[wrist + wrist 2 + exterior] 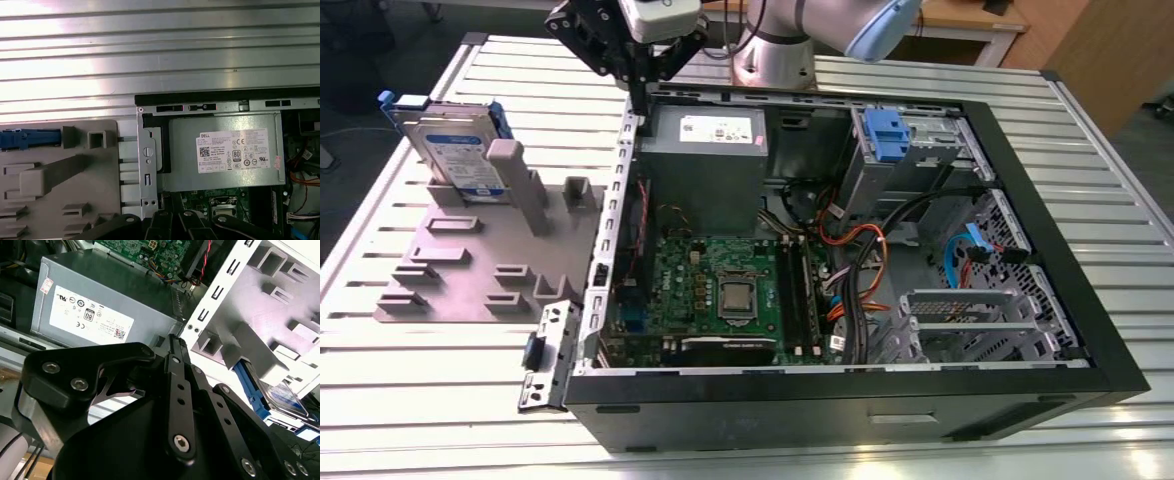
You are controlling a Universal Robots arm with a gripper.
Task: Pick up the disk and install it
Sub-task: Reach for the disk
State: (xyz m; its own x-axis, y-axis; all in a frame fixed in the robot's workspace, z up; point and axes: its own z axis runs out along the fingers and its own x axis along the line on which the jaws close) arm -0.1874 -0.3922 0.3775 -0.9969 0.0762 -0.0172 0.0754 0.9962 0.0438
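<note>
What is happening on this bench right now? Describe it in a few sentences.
A single robot arm is working over an open computer case on a slatted metal table. Its gripper hangs above the case's far corner, near the grey power supply, and appears to carry nothing. The disk stands on edge in the grey holder tray at the exterior view's left, beside the case, not yet picked up or installed.
</note>
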